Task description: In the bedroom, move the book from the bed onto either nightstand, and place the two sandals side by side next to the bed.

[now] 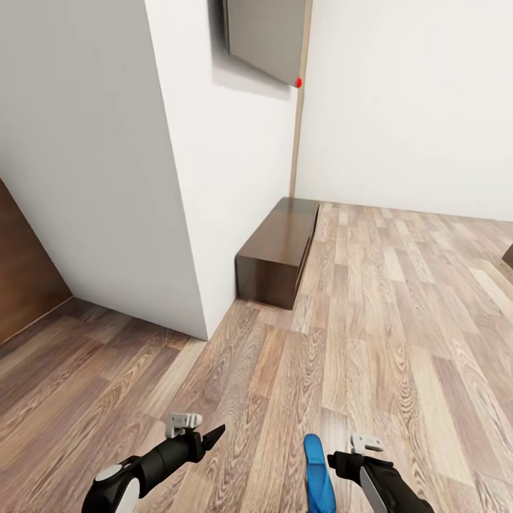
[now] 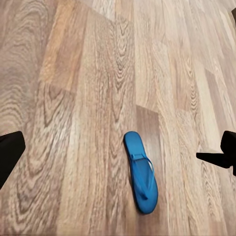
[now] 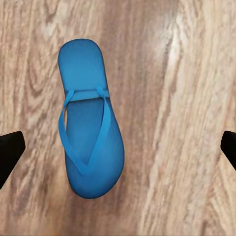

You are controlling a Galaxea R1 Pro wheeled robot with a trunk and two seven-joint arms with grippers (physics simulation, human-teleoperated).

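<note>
1. One blue sandal [image 1: 318, 476] lay flat on the wood-plank floor [image 1: 370, 342], strap side up, directly in front of the robot and between its two arms.
2. The right gripper [image 1: 349, 456] hung just beside the sandal, on its right side; the left gripper [image 1: 203, 438] was further off to the other side, so the right arm was the nearer one.
3. The sandal's long axis ran away from the robot, roughly in line with the planks. From the right wrist camera the sandal [image 3: 90, 120] sat centred below, with the gripper's dark fingertips [image 3: 10, 152] spread wide at either edge and nothing between them.
4. From the left wrist camera the same sandal [image 2: 140, 170] showed lower and off-centre, and that gripper's fingers [image 2: 9, 152] were also well apart and empty.
5. A straight descent of the right gripper would likely meet the sandal across its narrow width.
6. Ahead stood white walls, a long low dark wooden cabinet [image 1: 278, 253] against one of them with nothing on its top, and a dark screen [image 1: 263, 35] mounted above it.
</note>
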